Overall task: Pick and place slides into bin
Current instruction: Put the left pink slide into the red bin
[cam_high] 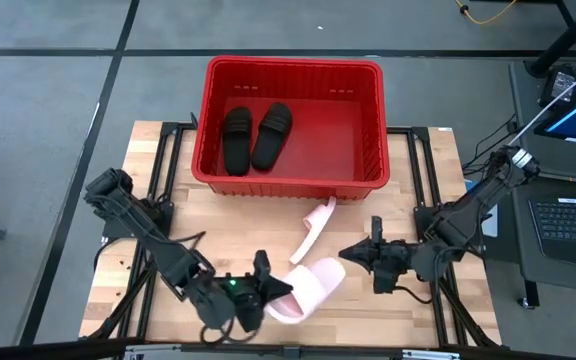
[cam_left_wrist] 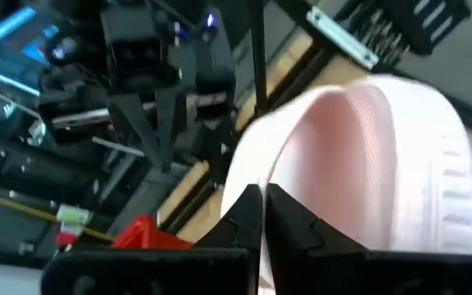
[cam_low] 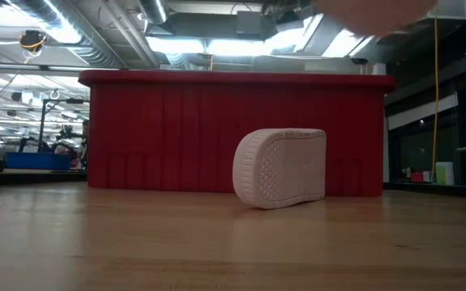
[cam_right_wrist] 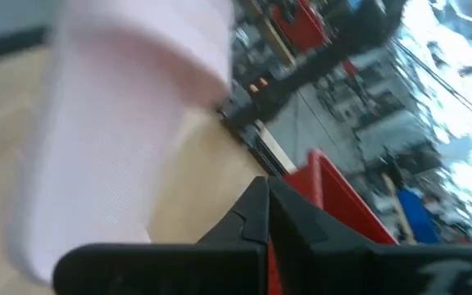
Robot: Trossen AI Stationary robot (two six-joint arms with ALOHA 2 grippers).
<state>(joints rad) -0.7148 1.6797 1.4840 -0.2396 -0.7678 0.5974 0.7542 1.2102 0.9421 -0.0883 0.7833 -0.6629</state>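
Observation:
Two black slides (cam_high: 256,137) lie side by side on the floor of the red bin (cam_high: 368,150), at its left. One pink slide (cam_high: 314,228) stands on its long edge just in front of the bin's near wall, its sole facing the low view (cam_low: 281,168). My left gripper (cam_high: 271,290) is shut on the second pink slide (cam_high: 313,288) near the table's front edge. My right gripper (cam_high: 348,252) is shut and holds nothing, just right of that slide's far end. The slide shows at the left of its wrist view (cam_right_wrist: 121,123). My left gripper pinches the pink slide between its two fingers (cam_left_wrist: 289,221) at the edge of the wide strap (cam_left_wrist: 256,176). The fingers come level from the table's left. No part of the slide shows on the tabletop in the low view. A pale blur shows at that view's top (cam_low: 370,12).
The red bin's near wall (cam_low: 176,129) stands behind the standing slide. Bare wood (cam_high: 138,190) lies left of the slides. Black frame rails (cam_high: 423,170) run along the table's sides. A laptop (cam_high: 573,215) sits off the table's right edge.

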